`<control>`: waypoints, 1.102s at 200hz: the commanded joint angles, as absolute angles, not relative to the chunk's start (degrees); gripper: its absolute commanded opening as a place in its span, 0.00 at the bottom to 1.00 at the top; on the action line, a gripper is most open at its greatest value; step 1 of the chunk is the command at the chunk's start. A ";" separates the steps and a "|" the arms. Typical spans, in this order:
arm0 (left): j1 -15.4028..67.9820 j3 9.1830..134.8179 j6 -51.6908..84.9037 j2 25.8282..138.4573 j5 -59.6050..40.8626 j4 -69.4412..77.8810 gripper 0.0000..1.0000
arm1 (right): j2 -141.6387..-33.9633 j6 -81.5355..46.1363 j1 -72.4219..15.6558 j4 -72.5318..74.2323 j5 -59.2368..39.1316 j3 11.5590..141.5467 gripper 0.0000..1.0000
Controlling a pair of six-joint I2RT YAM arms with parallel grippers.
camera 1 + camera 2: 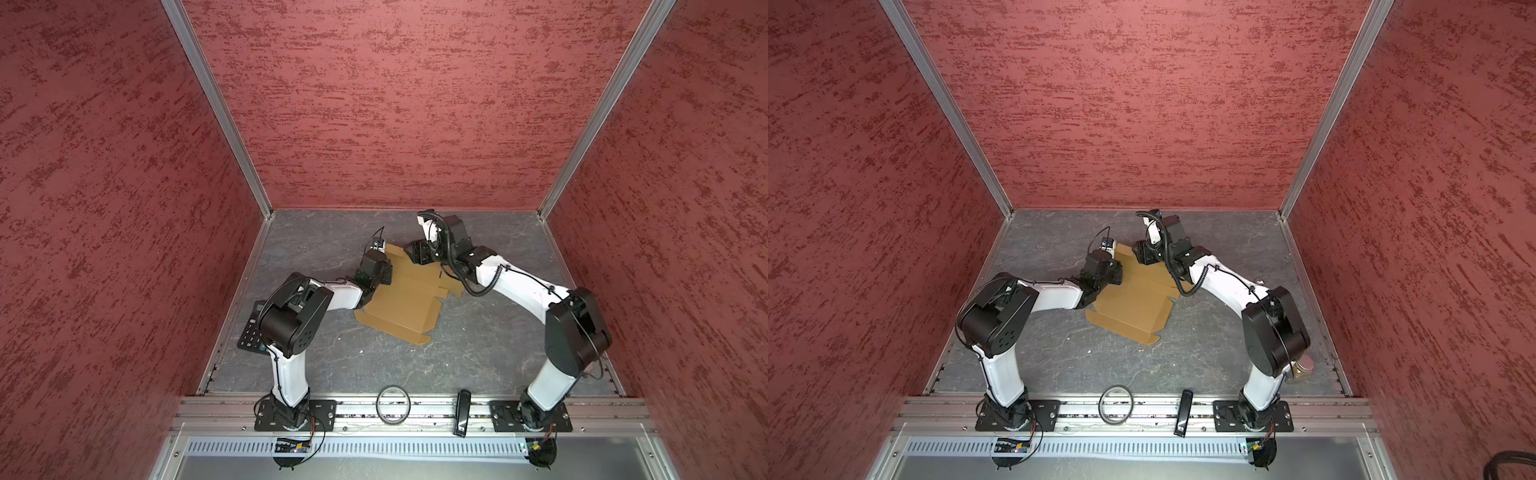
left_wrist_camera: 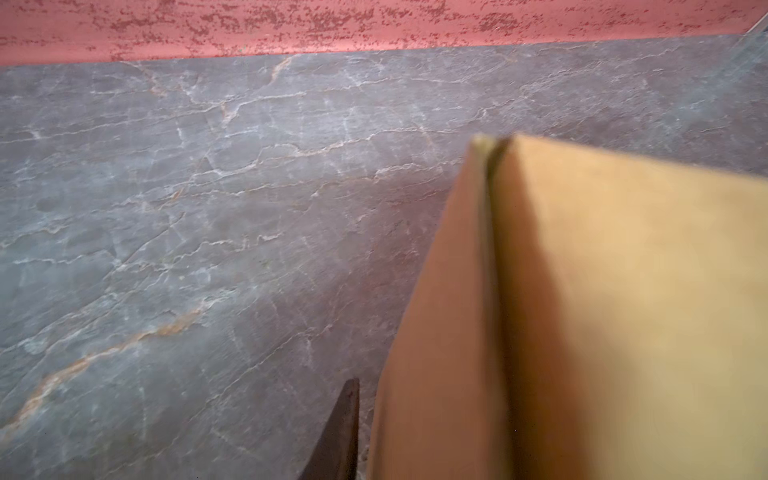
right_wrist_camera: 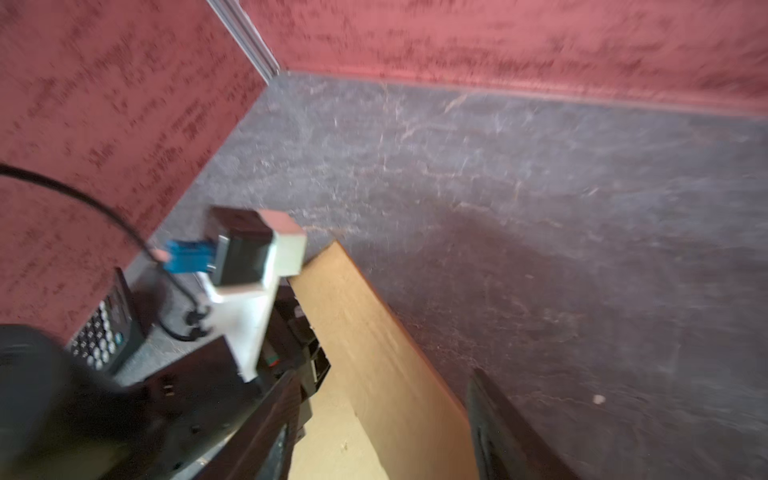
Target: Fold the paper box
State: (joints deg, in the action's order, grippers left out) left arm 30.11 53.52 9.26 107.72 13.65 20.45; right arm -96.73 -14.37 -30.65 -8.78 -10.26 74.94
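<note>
Mid-desk, toward the far wall: the paper box [image 1: 405, 307], a tan, unprinted die-cut cardboard sheet. It lies mostly flat on the gray veined desk [image 1: 478, 353], with a flap at its far end raised. Left tool [image 1: 380, 270] is at that raised flap. The left wrist view shows one dark finger [image 2: 338, 436] just beside the flap and the second finger hidden, so I cannot tell whether it is clenched on the flap. Right tool [image 1: 417, 252] is well above the sheet's far edge, released, its fingers [image 3: 498, 428] standing apart with nothing between them. Calculator [image 1: 250, 332] lies near the left wall, partly under the left arm. Ring [image 1: 393, 404] and black bar-shaped item [image 1: 462, 412] lie at the front rail.
</note>
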 commanded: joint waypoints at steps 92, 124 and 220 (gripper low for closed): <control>29.79 53.11 14.27 105.73 18.63 16.32 0.16 | -80.74 -26.50 -29.96 -11.55 -0.35 61.74 0.69; 30.11 51.61 15.57 105.31 18.90 17.33 0.13 | -81.45 -30.40 -29.97 -14.65 0.72 62.70 0.69; 30.41 49.72 14.63 104.75 17.81 20.45 0.13 | -89.82 -33.39 -28.90 -19.34 3.68 71.99 0.71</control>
State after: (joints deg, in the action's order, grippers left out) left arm 30.26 50.43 15.16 105.51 18.24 19.53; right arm -86.94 -32.23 -30.04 -17.10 3.05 69.12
